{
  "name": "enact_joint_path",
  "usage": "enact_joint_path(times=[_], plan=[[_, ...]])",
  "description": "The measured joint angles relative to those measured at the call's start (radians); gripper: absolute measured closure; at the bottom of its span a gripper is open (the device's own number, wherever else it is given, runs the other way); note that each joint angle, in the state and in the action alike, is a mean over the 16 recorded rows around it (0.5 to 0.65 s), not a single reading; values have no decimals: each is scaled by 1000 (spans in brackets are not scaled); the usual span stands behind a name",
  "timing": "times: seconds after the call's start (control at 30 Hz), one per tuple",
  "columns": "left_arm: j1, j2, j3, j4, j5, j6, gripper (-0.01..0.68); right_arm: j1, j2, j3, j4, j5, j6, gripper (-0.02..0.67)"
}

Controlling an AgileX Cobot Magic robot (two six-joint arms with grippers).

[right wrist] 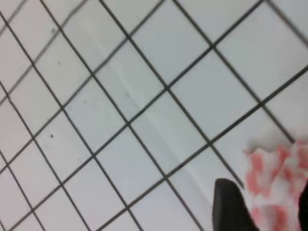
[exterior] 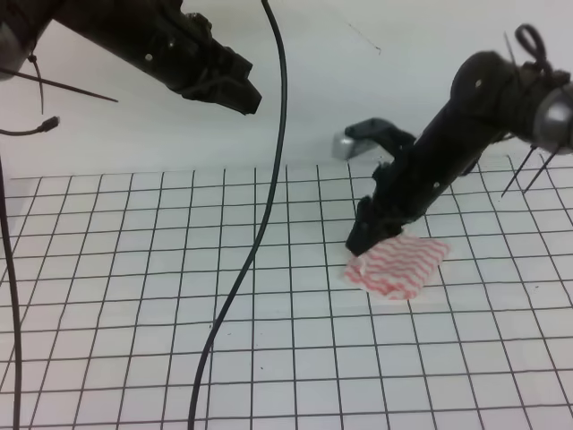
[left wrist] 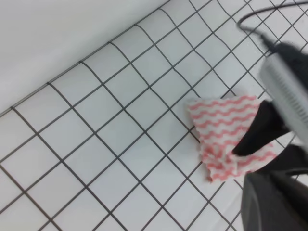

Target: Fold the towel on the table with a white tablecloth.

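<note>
Lab bench: grid-printed tablecloth [exterior: 134,269], bare white wall [exterior: 376,81], loose cables [exterior: 269,179].

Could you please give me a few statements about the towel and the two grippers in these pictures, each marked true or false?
1. The right gripper is down at the towel. True.
2. The left gripper is pinching the towel's edge. False: it hangs raised above the table with a white tablecloth, away from the towel.
3. The towel has pinkish-red and white wavy stripes. True.
4. The towel lies perfectly flat and smooth. False: in the left wrist view it is rumpled near the right gripper.
5. A black cable hangs across the exterior view. True.
</note>
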Motion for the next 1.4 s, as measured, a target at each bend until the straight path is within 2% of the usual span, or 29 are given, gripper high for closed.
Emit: enact_joint_path(times=[0.13, 0.5, 0.77, 1.4], plan=[[0, 0, 0, 1, 0, 0, 673, -6, -23, 2, -23, 24, 4, 432], [0, 0, 0, 2, 0, 2, 673, -14, -15, 36, -117, 75, 78, 623], [0, 0, 0, 2, 0, 8, 673, -12, 23, 53, -138, 83, 103, 644], [0, 0, 0, 2, 0, 13, 673, 23, 41, 49, -83, 12, 90, 646]])
